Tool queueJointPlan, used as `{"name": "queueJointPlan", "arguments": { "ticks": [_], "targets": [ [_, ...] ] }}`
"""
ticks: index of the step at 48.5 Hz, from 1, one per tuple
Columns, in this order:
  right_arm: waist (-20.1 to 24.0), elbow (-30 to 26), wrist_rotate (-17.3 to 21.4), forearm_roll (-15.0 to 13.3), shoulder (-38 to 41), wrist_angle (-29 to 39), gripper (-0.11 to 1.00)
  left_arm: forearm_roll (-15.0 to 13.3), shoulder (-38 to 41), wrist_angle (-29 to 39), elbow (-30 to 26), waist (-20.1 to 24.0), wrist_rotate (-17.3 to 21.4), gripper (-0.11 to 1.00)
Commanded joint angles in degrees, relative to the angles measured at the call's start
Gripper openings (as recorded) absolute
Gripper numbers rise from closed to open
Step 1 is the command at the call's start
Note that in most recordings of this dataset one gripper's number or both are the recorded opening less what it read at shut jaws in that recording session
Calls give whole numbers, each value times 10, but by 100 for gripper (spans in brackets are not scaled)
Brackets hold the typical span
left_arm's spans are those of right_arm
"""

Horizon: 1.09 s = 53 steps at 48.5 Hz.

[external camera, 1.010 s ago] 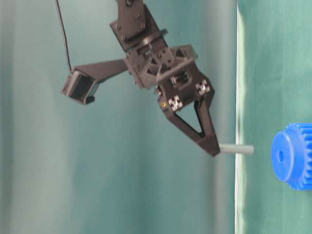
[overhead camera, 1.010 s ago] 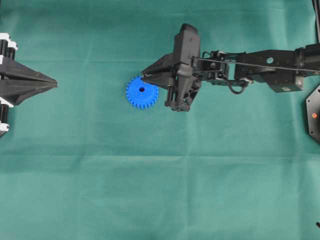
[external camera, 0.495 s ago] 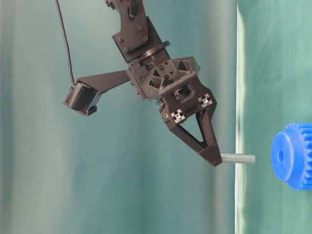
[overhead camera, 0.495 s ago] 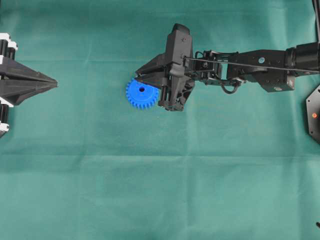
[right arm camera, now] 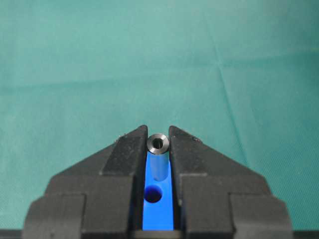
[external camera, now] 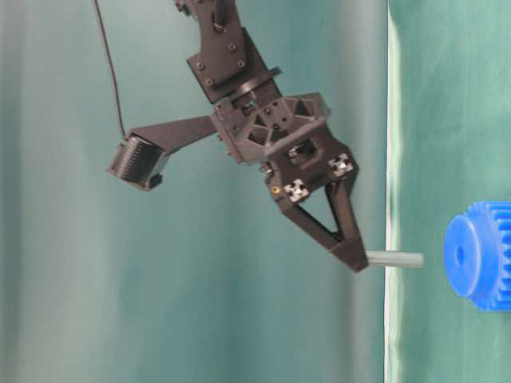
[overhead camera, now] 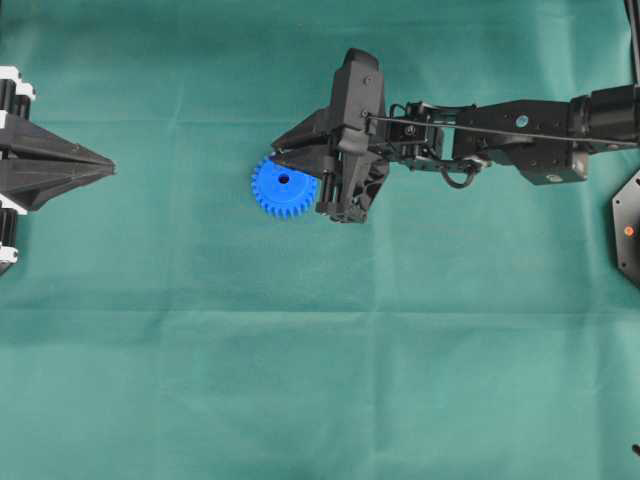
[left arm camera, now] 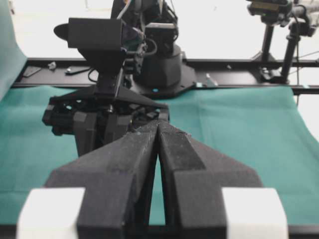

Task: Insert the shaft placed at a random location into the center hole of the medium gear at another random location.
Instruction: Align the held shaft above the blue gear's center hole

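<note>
The tabletop (overhead camera: 300, 380) fills the overhead view with green cloth, and nothing else lies on it near the work. The right arm (overhead camera: 500, 135) comes in from the right edge, and its gripper (overhead camera: 283, 153) hangs over the upper right teeth of the gear (overhead camera: 283, 187), which lies flat a little left of the centre. The left gripper (overhead camera: 105, 168) rests at the far left edge with its fingers (left arm camera: 127, 164) pressed together on nothing, well apart from the gear. The right fingers (right arm camera: 124, 154) are clamped on the shaft (right arm camera: 159, 155), which points down at the cloth; in the table-level view the shaft (external camera: 395, 258) sticks out from the fingertips and its free end is apart from the gear (external camera: 479, 255). In the right wrist view the hole (right arm camera: 153, 194) shows between the fingers, just below the shaft. The shaft looks stiff, light and smooth, so I judge it can slip or tilt in the grip; holding it by the upper end, as now, leaves the lower part free to enter. The plastic gear seems light and could slide on the cloth if the shaft hits the hub. There is open room on all sides.
</note>
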Motion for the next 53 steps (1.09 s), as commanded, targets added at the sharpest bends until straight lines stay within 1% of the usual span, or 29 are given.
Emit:
{"name": "queueJointPlan", "arguments": {
  "ticks": [1, 17, 26, 42, 53],
  "targets": [
    [2, -8, 10, 5, -2, -1, 13, 0, 4, -3, -11, 0, 0, 0],
    [2, -8, 11, 21, 28, -9, 13, 1, 4, -3, -11, -1, 0, 0],
    [4, -8, 11, 23, 35, -12, 13, 1, 4, -3, -11, -1, 1, 0],
    [4, -8, 11, 23, 32, -12, 13, 1, 4, 0, -11, -1, 0, 0],
    [4, -9, 7, 21, 4, -10, 13, 0, 4, 1, -11, -1, 0, 0]
  ]
}}
